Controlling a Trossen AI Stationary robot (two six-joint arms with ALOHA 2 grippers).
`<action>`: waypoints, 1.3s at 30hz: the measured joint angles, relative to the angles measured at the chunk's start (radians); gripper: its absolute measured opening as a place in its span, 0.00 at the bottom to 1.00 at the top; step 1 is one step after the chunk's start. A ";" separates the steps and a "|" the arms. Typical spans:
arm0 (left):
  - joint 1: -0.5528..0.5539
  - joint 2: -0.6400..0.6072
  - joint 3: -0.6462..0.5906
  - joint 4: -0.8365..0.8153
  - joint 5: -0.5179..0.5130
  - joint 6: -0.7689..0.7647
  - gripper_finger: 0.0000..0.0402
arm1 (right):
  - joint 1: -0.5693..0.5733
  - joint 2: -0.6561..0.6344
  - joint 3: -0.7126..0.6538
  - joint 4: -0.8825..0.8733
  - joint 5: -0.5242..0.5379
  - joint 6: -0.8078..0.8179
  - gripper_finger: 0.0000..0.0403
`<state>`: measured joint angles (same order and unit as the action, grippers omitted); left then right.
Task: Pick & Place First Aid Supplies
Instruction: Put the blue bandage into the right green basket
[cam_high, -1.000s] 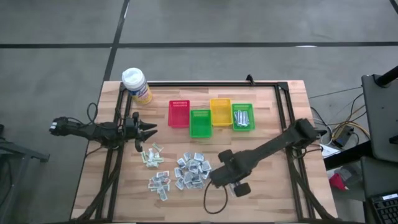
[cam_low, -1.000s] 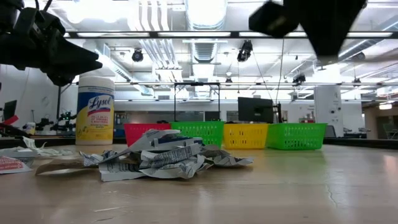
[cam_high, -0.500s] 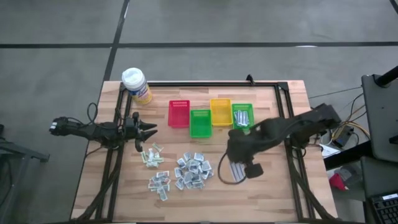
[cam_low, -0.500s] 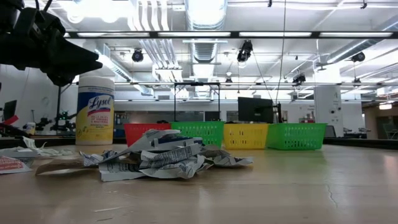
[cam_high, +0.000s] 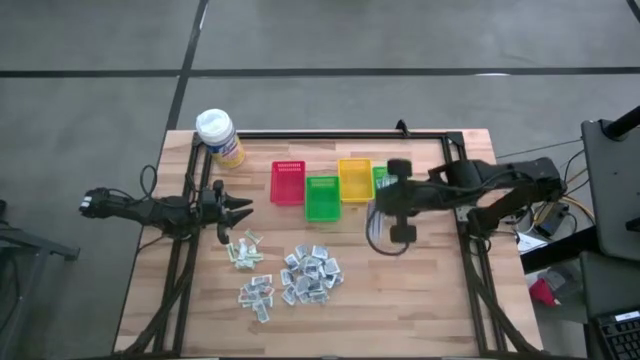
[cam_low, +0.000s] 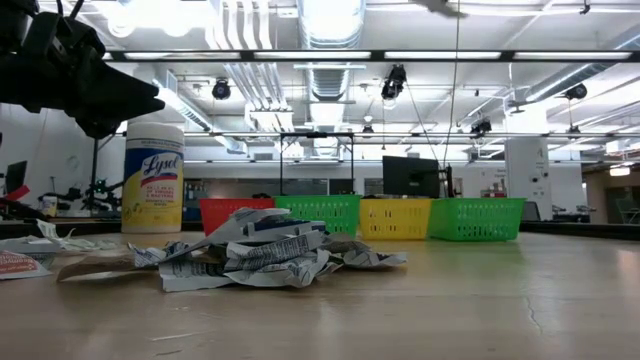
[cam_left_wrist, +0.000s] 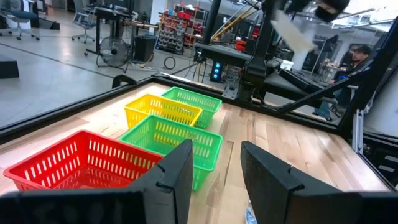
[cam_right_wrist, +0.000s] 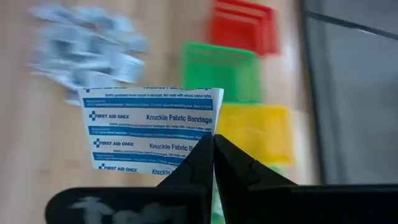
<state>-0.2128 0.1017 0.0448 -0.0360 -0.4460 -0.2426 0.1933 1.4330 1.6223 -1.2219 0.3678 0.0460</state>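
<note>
While the right gripper (cam_right_wrist: 213, 146) pinches a knuckle fabric bandage packet (cam_right_wrist: 149, 138) by its edge, jaws pressed tight, hold it level and release only once centred over the far green bin (cam_high: 392, 189), w/ packets already in it. Left gripper (cam_high: 240, 211) waits, jaws spread, beside the loose packets (cam_high: 312, 274).

I'm seeing the four bins (cam_high: 340, 187) sitting in a row toward the table's (cam_high: 430, 300) back edge, with the bottle (cam_high: 219, 137) at the back left corner. The packets (cam_high: 311, 275) are lying in heaps in front of the bins. My right gripper (cam_right_wrist: 213, 144) is hanging above the rightmost bin, pinching one packet (cam_right_wrist: 149, 130).
</note>
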 joint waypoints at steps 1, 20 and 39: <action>0.000 0.000 0.000 0.000 0.000 0.000 0.33 | -0.012 0.000 -0.004 -0.006 0.036 -0.003 0.02; 0.000 0.000 0.000 0.000 0.000 0.000 0.33 | -0.330 0.042 -0.168 -0.036 0.167 -0.229 0.02; 0.000 0.000 0.000 -0.001 0.000 0.000 0.33 | -0.559 0.043 -0.457 0.262 0.015 -0.437 0.02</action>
<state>-0.2129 0.1020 0.0448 -0.0366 -0.4460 -0.2427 -0.3654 1.4757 1.1652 -0.9598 0.3830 -0.3906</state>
